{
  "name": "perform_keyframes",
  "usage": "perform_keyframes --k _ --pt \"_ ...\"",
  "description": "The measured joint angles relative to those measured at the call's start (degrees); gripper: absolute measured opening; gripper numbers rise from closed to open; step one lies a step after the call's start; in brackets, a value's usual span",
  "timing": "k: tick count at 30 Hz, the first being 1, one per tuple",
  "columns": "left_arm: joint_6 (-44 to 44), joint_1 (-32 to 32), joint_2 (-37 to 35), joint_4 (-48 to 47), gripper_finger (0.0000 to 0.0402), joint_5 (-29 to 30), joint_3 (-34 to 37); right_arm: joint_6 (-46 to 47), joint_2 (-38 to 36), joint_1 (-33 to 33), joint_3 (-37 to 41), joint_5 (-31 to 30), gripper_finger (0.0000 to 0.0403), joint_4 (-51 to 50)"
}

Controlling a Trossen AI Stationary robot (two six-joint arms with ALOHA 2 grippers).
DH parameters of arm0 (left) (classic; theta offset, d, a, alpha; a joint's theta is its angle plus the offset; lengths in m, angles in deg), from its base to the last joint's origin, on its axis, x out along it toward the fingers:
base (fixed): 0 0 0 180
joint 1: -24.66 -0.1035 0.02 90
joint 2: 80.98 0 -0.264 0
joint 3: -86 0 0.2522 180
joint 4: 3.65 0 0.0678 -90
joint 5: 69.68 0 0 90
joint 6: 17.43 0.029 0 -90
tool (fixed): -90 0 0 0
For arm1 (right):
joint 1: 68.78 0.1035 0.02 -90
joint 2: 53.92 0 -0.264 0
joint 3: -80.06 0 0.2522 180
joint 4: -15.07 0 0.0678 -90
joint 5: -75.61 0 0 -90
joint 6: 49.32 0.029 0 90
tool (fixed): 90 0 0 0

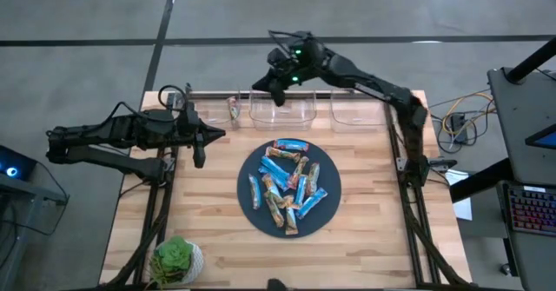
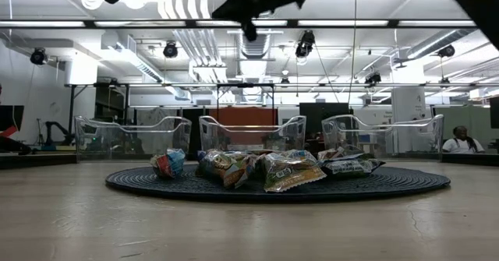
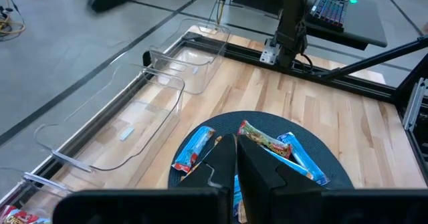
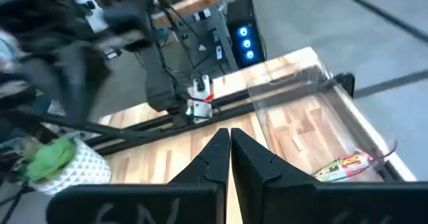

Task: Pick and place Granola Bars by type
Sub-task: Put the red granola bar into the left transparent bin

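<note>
pale butcher-block wood makes up the table, seen from above with a dark round disc at its middle. on the disc lies a loose heap of granola bars, glossy crinkled wrappers in bright blue, blue with red and white, and brown-tan. three clear plastic bins sit in a row along the far edge; one bar lies in the left bin. the left gripper hangs beside the disc's left rim, fingers clenched on nothing. the right gripper is over the middle bin's left end, fingers clenched and empty. a green plant in a white ribbed pot stands at the near left corner.

at table height, the disc shows a ridged, woven-looking edge, the bars puffy and foil-shiny on it, the bins thin-walled with curved rims behind.

from the left wrist, matte black fingers press together above blue and tan bars; the bins are glassy and rounded.

from the right wrist, the black fingers meet tip to tip above the wood; a red and tan bar lies in the transparent bin, and the plant is blurred.
</note>
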Motion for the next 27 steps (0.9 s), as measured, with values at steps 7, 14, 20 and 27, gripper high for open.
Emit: perform_keyframes --k 7,14,20,27 --pt "0.1 0.0 0.0 0.0 0.0000 0.0 0.0 -3.2 -15.2 0.6 13.7 -2.8 0.0008 0.6" --pt "1.2 0.0 0.2 1.3 0.0000 0.0 0.0 -2.1 -33.0 0.6 33.2 -7.5 0.0009 8.3" --pt "4.0 0.0 1.1 5.1 0.0000 0.0 0.0 3.5 -45.4 0.6 46.9 -10.1 0.0009 16.1" --pt "6.2 0.0 3.3 10.2 0.0000 0.0 0.0 5.2 -53.6 2.0 54.9 -10.2 0.0009 16.5"
